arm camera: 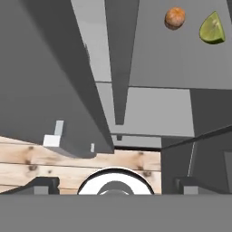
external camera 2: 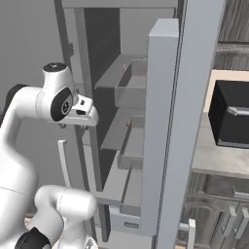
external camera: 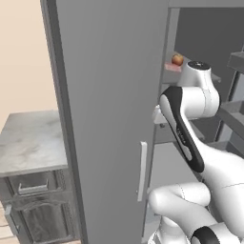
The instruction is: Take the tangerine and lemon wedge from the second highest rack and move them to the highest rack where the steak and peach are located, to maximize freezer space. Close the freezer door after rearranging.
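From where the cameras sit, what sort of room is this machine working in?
Most likely a kitchen, rendered rather than real. A tall grey freezer door stands open on racks holding a peach and, lower, a tangerine and lemon wedge. A marble-topped cabinet stands beside it.

Left base view: set behind and left of the arm [external camera: 190, 138], facing forward past the open freezer door [external camera: 109, 119], close against its grey face, toward the racks at far right. Right base view: set behind and right, facing the same arm [external camera 2: 34, 112] and the racks [external camera 2: 126, 131] from the other side, nearer the shelf edges. Shared between both: arm, door and racks. Hand view: mounted on the hand, looking down along the racks [arm camera: 172, 54] to the wooden floor [arm camera: 131, 167], very near.
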Tool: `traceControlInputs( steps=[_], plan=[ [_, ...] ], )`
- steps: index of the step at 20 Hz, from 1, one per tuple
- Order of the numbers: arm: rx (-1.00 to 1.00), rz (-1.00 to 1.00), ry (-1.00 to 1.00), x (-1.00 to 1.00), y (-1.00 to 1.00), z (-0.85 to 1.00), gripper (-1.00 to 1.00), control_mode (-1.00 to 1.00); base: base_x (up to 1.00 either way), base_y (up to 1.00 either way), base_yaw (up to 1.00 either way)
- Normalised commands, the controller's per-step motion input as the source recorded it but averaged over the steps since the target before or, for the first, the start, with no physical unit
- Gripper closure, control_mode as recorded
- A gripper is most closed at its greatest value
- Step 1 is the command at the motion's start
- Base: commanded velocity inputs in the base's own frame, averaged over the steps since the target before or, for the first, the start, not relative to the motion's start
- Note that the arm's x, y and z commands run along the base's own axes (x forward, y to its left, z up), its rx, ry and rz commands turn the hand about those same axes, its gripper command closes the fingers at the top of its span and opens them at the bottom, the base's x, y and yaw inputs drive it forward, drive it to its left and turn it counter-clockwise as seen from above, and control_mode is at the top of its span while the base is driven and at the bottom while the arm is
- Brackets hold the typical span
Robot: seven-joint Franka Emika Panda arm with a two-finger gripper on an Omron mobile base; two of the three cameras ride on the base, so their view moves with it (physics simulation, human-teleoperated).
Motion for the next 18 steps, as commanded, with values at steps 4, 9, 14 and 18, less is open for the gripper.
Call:
traceControlInputs(
  steps=[4, 9, 14, 18],
  plan=[
    [0.00, 0.00, 0.00, 0.00, 0.00, 0.00, -1.00, 1.00, 0.44, -0.31, 0.00],
    [0.00, 0.00, 0.00, 0.00, 0.00, 0.00, -1.00, 1.00, 0.18, -0.41, 0.00],
    [0.00, 0.00, 0.00, 0.00, 0.00, -0.01, -1.00, -1.00, 0.00, -0.07, 0.00],
    [-0.04, 0.00, 0.00, 0.21, -0.08, -0.21, -1.00, -1.00, 0.00, 0.00, 0.00]
  ],
)
